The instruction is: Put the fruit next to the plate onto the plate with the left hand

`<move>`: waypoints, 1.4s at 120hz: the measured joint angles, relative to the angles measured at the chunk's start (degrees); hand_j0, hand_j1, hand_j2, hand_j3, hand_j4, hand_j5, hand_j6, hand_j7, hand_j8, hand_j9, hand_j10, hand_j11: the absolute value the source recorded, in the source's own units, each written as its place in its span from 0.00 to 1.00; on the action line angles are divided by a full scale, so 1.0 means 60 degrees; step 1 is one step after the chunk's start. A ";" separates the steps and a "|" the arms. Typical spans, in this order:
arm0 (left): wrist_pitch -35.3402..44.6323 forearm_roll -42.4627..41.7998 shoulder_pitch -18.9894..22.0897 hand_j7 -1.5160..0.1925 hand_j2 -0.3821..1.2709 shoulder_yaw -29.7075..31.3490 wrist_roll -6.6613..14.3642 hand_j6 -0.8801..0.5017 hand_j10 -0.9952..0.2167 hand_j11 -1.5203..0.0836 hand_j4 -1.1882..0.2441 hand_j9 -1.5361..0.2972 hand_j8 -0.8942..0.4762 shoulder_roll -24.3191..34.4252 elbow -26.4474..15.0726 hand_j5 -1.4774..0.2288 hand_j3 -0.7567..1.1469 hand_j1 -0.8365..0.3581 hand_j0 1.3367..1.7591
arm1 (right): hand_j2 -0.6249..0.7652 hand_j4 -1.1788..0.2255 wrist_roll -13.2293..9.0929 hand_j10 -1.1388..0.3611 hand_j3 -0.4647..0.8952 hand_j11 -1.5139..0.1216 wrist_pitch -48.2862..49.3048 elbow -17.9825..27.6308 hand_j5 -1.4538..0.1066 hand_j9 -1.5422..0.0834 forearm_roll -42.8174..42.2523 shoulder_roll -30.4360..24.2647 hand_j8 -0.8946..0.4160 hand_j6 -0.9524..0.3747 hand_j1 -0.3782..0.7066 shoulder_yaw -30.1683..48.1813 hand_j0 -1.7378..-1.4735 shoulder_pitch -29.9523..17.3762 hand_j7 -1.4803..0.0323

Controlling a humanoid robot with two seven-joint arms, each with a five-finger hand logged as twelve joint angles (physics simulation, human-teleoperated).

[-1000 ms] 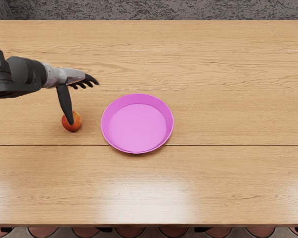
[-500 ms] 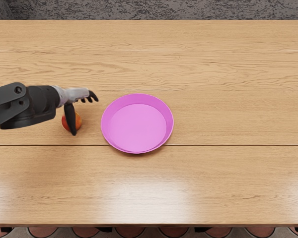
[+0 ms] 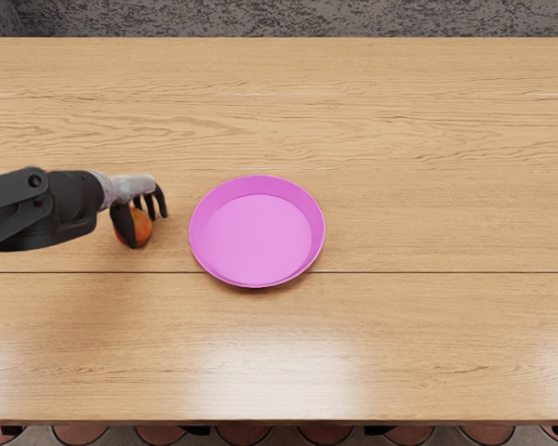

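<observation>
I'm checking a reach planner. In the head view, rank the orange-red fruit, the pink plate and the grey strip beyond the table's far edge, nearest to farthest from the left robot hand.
1. Small orange-red round fruit, held in the left robot hand.
2. Pink round plastic plate, to the hand's right.
3. Dark grey speckled strip, past the far edge of the wooden table.

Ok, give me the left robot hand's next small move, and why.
Probably firm up the grasp before lifting: the left robot hand sits over the fruit, which rests on the table beside the pink plate, not on it.
</observation>
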 joint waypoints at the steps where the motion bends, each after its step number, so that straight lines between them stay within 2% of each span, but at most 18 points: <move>1: 0.0003 -0.0004 0.0000 0.51 0.31 0.0006 -0.0001 0.27 0.41 0.54 0.48 0.48 0.30 0.0007 0.0000 0.49 0.40 0.50 0.76 | 0.45 0.84 0.0000 0.76 0.34 0.93 0.0000 0.0000 0.93 0.95 0.0000 0.0000 0.68 0.72 0.03 0.0000 0.30 0.0000 0.98; 13: 0.0009 -0.0018 0.0000 0.46 0.34 0.0055 -0.0001 0.24 0.39 0.48 0.42 0.43 0.34 0.0015 0.0007 0.44 0.40 0.49 0.75 | 0.45 0.84 0.0000 0.76 0.34 0.93 0.0000 0.0000 0.93 0.95 0.0000 0.0000 0.68 0.72 0.03 0.0000 0.30 0.0000 0.98; 31: -0.0017 -0.0073 0.0000 0.37 0.48 0.0081 0.0001 0.19 0.34 0.38 0.35 0.35 0.31 0.0024 0.0011 0.35 0.40 0.48 0.75 | 0.45 0.84 0.0000 0.76 0.34 0.93 0.0000 0.0000 0.93 0.95 0.0000 0.0000 0.68 0.72 0.03 0.0000 0.30 0.0000 0.98; 42: -0.0064 -0.0258 -0.0164 0.33 0.50 0.0064 0.0004 0.21 0.35 0.35 0.34 0.32 0.34 0.0147 0.0001 0.29 0.40 0.48 0.75 | 0.45 0.84 0.0000 0.76 0.34 0.93 0.0000 0.0000 0.93 0.95 0.0000 0.0000 0.68 0.72 0.03 0.0000 0.30 0.0000 0.98; 56: -0.0102 -0.0579 -0.0732 0.29 0.55 0.0045 0.0006 0.25 0.40 0.32 0.32 0.29 0.35 0.0110 -0.0026 0.24 0.40 0.44 0.75 | 0.45 0.84 0.0000 0.76 0.34 0.93 0.0000 0.0000 0.93 0.95 -0.0001 0.0000 0.68 0.72 0.03 0.0000 0.30 0.0000 0.98; 71: -0.0131 -0.1109 -0.1602 0.27 0.61 0.0033 0.0008 0.24 0.40 0.31 0.31 0.27 0.35 0.0054 -0.0083 0.23 0.40 0.42 0.75 | 0.45 0.84 0.0000 0.76 0.34 0.93 0.0000 0.0000 0.93 0.95 -0.0001 0.0000 0.68 0.72 0.03 0.0000 0.30 0.0000 0.98; 85: -0.0146 -0.1447 -0.2092 0.25 0.65 0.0028 0.0009 0.26 0.42 0.30 0.31 0.26 0.38 -0.0042 -0.0243 0.21 0.40 0.39 0.75 | 0.45 0.84 0.0000 0.76 0.34 0.93 0.0000 0.0000 0.93 0.95 -0.0001 0.0000 0.68 0.72 0.03 0.0000 0.30 0.0000 0.98; 93: -0.0147 -0.1629 -0.2466 0.25 0.63 0.0023 0.0007 0.22 0.41 0.30 0.30 0.26 0.37 -0.0088 -0.0409 0.22 0.40 0.38 0.75 | 0.45 0.84 0.0000 0.76 0.34 0.93 0.0000 0.0000 0.93 0.95 -0.0001 0.0000 0.68 0.72 0.03 0.0000 0.30 0.0000 0.98; 99: -0.0148 -0.1813 -0.2638 0.26 0.65 0.0017 0.0005 0.19 0.39 0.30 0.29 0.26 0.33 -0.0383 -0.0515 0.23 0.40 0.38 0.75 | 0.45 0.84 0.0000 0.76 0.34 0.93 0.0000 0.0000 0.93 0.95 -0.0001 0.0000 0.68 0.72 0.03 0.0000 0.30 0.0000 0.98; 106: -0.0206 -0.2025 -0.2777 0.25 0.64 0.0013 0.0005 0.17 0.44 0.30 0.30 0.26 0.35 -0.0639 -0.0618 0.22 0.40 0.38 0.75 | 0.45 0.84 0.0000 0.76 0.34 0.93 0.0000 0.0000 0.93 0.95 0.0000 0.0000 0.68 0.72 0.03 0.0000 0.30 0.0000 0.98; 110: -0.0229 -0.2171 -0.2975 0.25 0.62 0.0012 0.0005 0.15 0.42 0.29 0.30 0.26 0.36 -0.0682 -0.0683 0.22 0.40 0.36 0.75 | 0.45 0.84 0.0000 0.76 0.34 0.93 0.0000 0.0000 0.93 0.95 0.0000 0.0000 0.68 0.72 0.03 0.0000 0.30 0.0000 0.98; 113: -0.0263 -0.2303 -0.3086 0.25 0.65 0.0014 0.0005 0.14 0.43 0.29 0.29 0.26 0.36 -0.0780 -0.0732 0.22 0.40 0.35 0.76 | 0.45 0.84 0.0000 0.76 0.34 0.93 0.0000 0.0000 0.93 0.95 0.0000 0.0000 0.68 0.72 0.03 0.0000 0.30 0.0000 0.98; 126: -0.0358 -0.2669 -0.3057 0.25 0.61 0.0019 0.0004 0.11 0.38 0.29 0.29 0.26 0.33 -0.1362 -0.0849 0.22 0.40 0.33 0.76 | 0.45 0.84 0.0000 0.76 0.34 0.93 0.0000 0.0000 0.93 0.95 0.0000 0.0000 0.68 0.72 0.03 0.0000 0.30 0.0000 0.98; 135: -0.0411 -0.2750 -0.2989 0.30 0.52 0.0026 0.0003 0.13 0.35 0.33 0.32 0.30 0.29 -0.1435 -0.0875 0.27 0.40 0.34 0.76 | 0.45 0.84 0.0000 0.76 0.34 0.93 0.0000 0.0000 0.93 0.95 0.0001 0.0000 0.68 0.72 0.03 0.0000 0.30 0.0000 0.98; 146: -0.0421 -0.2854 -0.2934 0.45 0.42 -0.0013 0.0002 0.26 0.45 0.49 0.45 0.43 0.36 -0.1410 -0.0879 0.42 0.40 0.49 0.76 | 0.45 0.84 0.0000 0.76 0.34 0.93 0.0000 0.0000 0.93 0.95 0.0001 0.0000 0.68 0.72 0.03 0.0000 0.30 0.0000 0.98; 149: -0.0423 -0.2994 -0.2724 0.49 0.40 -0.0094 0.0002 0.29 0.48 0.53 0.48 0.47 0.38 -0.1336 -0.0877 0.46 0.40 0.54 0.76 | 0.45 0.84 0.0000 0.76 0.34 0.93 0.0000 0.0000 0.93 0.95 0.0001 0.0000 0.68 0.72 0.03 0.0000 0.30 0.0000 0.98; 157: -0.0467 -0.3428 -0.1955 0.57 0.36 -0.0856 0.0001 0.36 0.55 0.62 0.55 0.55 0.43 -0.1041 -0.0869 0.55 0.40 0.63 0.76 | 0.45 0.84 0.0000 0.76 0.34 0.93 0.0000 0.0000 0.93 0.95 0.0000 0.0000 0.68 0.72 0.03 0.0000 0.30 0.0000 0.98; 168: -0.0961 -0.4550 -0.1552 0.66 0.32 -0.2127 0.0001 0.44 0.62 0.71 0.63 0.63 0.49 -0.0280 -0.0851 0.64 0.40 0.73 0.76 | 0.45 0.84 0.0000 0.76 0.34 0.93 0.0000 0.0000 0.93 0.95 0.0001 0.0000 0.68 0.72 0.03 0.0000 0.30 0.0000 0.98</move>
